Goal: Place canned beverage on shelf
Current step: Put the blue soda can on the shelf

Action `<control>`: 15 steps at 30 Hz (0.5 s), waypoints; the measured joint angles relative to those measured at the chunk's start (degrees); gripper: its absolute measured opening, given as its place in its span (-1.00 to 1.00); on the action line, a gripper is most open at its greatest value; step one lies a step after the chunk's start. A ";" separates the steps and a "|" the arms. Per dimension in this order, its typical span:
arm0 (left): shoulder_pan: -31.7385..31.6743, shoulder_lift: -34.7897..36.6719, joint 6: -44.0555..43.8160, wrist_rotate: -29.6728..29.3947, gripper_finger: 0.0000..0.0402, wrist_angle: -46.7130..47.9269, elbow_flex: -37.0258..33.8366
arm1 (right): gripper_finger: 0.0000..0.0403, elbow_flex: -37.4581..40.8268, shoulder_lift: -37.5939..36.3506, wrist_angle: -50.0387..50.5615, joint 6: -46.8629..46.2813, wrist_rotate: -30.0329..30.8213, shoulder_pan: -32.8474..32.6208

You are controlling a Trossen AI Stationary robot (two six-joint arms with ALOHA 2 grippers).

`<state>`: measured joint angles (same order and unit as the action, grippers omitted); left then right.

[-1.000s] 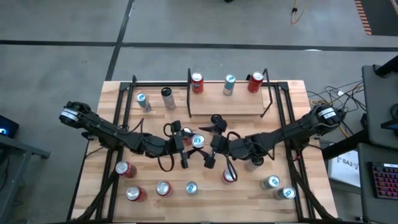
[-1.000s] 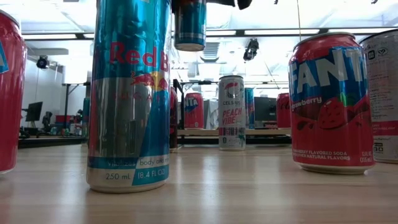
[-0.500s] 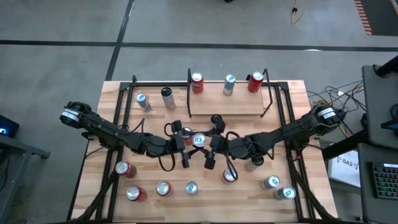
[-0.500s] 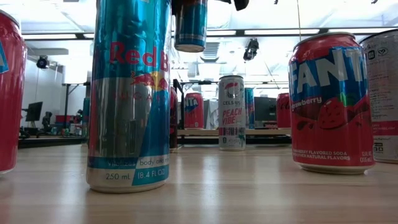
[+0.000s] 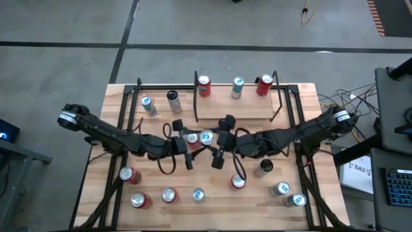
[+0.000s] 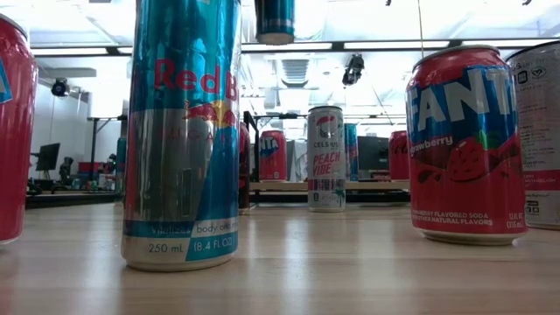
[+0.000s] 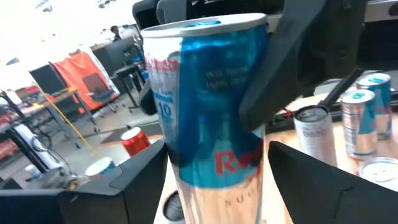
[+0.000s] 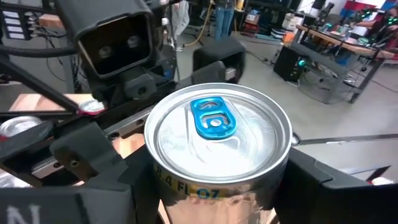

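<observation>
We saw both arms meeting over the middle of the bench (image 5: pixel 116 96), just in front of the shelf (image 5: pixel 235 108). Between them a blue can (image 5: pixel 206 136) hung in the air, clear of the bench top; the low view showed only its base at the upper edge. The left tool (image 5: pixel 194 138) was opening at the can's sides, its dark fingers (image 7: pixel 311 180) letting go of the blue wall. The right tool (image 5: pixel 219 138) had its fingers (image 8: pixel 93 165) tight against the can, with the silver lid and blue tab facing its camera. Three cans (image 5: pixel 237 87) stood along the shelf's back. More cans (image 5: pixel 168 194) stood scattered on the bench.
</observation>
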<state>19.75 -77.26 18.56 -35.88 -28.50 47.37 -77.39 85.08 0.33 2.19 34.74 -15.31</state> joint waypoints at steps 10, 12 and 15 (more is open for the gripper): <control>-0.68 2.69 0.66 0.62 0.30 1.06 -0.15 | 0.08 -1.87 0.07 1.06 0.65 -2.24 1.03; -0.73 2.65 0.48 0.50 0.30 1.10 -0.15 | 0.08 -1.70 0.24 1.12 0.18 -2.47 1.27; -0.73 2.44 0.42 0.71 0.30 1.32 -0.17 | 0.08 -1.69 0.86 1.11 -0.06 -2.63 1.31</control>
<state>19.03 -74.83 18.98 -35.17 -27.18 47.20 -79.07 85.94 1.44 2.13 32.12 -14.00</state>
